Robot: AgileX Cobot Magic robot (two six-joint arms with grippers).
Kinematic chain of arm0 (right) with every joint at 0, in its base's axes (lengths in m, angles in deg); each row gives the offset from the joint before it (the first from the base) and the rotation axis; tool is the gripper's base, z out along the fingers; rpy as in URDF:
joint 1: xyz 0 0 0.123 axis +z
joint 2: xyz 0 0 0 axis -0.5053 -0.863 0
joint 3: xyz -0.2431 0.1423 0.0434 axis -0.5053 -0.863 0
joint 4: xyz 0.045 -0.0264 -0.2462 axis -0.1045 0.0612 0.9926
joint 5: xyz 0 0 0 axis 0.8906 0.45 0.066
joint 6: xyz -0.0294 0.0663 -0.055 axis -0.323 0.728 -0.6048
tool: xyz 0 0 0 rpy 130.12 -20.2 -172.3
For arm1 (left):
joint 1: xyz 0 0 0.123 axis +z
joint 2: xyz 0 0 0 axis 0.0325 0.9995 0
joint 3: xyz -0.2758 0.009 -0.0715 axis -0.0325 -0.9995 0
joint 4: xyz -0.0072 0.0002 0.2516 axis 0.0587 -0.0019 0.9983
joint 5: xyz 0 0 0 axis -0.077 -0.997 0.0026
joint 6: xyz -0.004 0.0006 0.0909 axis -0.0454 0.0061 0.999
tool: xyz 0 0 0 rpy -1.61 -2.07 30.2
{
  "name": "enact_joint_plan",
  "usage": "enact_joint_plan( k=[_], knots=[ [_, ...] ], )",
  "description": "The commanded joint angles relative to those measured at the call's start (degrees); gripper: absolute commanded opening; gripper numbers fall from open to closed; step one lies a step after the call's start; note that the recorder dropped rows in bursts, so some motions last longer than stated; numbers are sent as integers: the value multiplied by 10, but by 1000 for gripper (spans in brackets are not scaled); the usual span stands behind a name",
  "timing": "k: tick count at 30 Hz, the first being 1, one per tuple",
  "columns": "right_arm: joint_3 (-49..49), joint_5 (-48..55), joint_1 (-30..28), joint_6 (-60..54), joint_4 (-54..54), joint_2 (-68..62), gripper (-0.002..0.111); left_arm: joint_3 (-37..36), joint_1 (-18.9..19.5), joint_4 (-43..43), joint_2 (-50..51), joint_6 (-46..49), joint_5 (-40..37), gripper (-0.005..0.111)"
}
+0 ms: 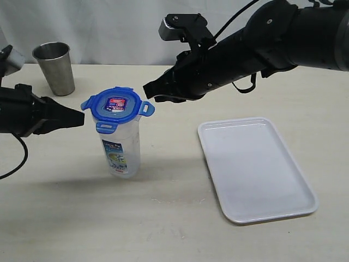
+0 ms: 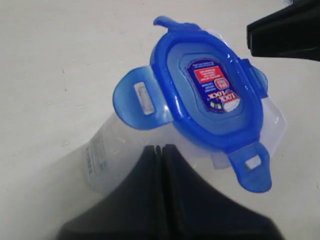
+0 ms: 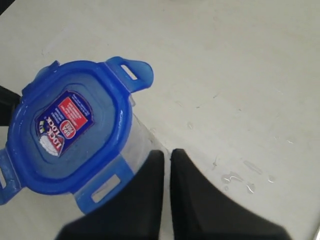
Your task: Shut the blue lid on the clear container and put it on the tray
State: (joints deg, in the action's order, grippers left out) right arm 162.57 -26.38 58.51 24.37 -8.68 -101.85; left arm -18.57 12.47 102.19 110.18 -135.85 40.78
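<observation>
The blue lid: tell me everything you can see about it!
The blue lid is see-through blue plastic, rounded, with flaps sticking outward around its edge, not folded down. A small colourful sticker sits in its middle. It lies flat on top of the upright clear container. The left gripper and right gripper point at it from opposite sides, very close; touching, I cannot tell.

Probably lab: bare table (image 1: pixel 163 229), white backdrop (image 1: pixel 109 27)

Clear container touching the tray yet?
Apart. The exterior view shows the clear container standing on the table, to the left of the tray in that view, with a strip of bare table between them.
</observation>
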Motion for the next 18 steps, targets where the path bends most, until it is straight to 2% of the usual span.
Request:
enact_joint_plan(
  k=[1,10,18],
  knots=[
    [3,-8,10,-6,2,-3,5,-6,-3,1,-4,-1,3,0],
    [3,-21,33,-3,9,-3,5,-6,-30,-29,-4,19,-29,0],
    [3,-7,32,70,94,5,5,-6,-30,-23,-3,19,-61,0]
  ],
)
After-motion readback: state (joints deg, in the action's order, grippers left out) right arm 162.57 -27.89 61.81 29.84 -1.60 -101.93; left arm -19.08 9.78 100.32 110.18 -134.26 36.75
